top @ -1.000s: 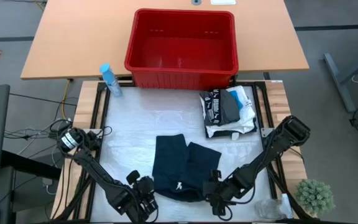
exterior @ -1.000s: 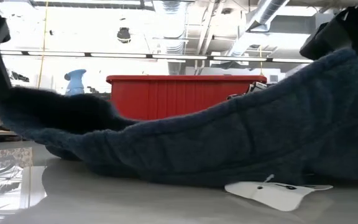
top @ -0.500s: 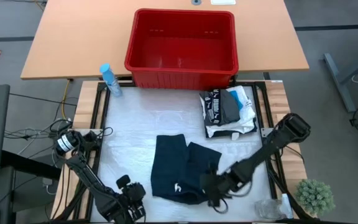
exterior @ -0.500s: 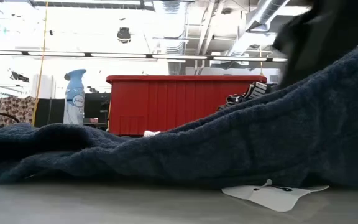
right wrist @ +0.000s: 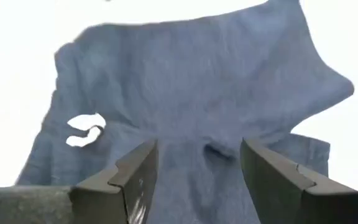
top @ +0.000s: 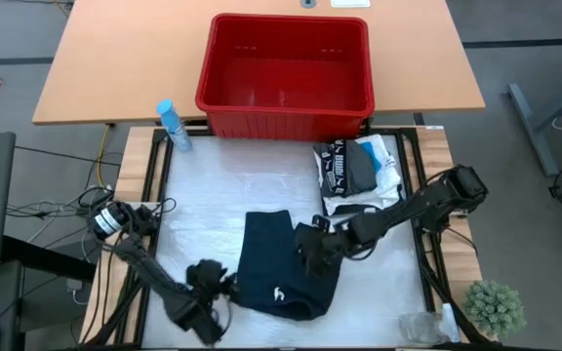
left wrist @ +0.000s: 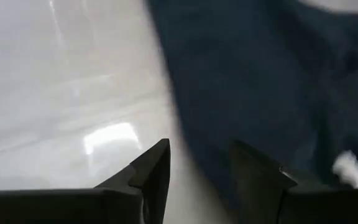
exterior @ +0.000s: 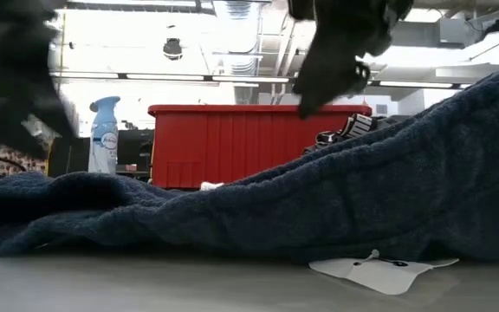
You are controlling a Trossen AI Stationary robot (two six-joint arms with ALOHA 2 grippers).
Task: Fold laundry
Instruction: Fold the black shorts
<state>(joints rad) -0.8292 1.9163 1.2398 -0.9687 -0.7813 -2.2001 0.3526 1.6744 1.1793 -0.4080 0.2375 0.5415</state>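
Dark navy shorts [top: 283,265] lie flat on the white table cover [top: 213,205], in front of the red basket [top: 286,63]. Right gripper [top: 310,250] hovers over the shorts' right half, fingers apart, nothing held. Left gripper [top: 215,285] just off the shorts' left edge, fingers apart, empty. Folded clothes pile [top: 357,171] btwn basket & shorts, to the right. Spray bottle [top: 172,125] by basket's left corner.
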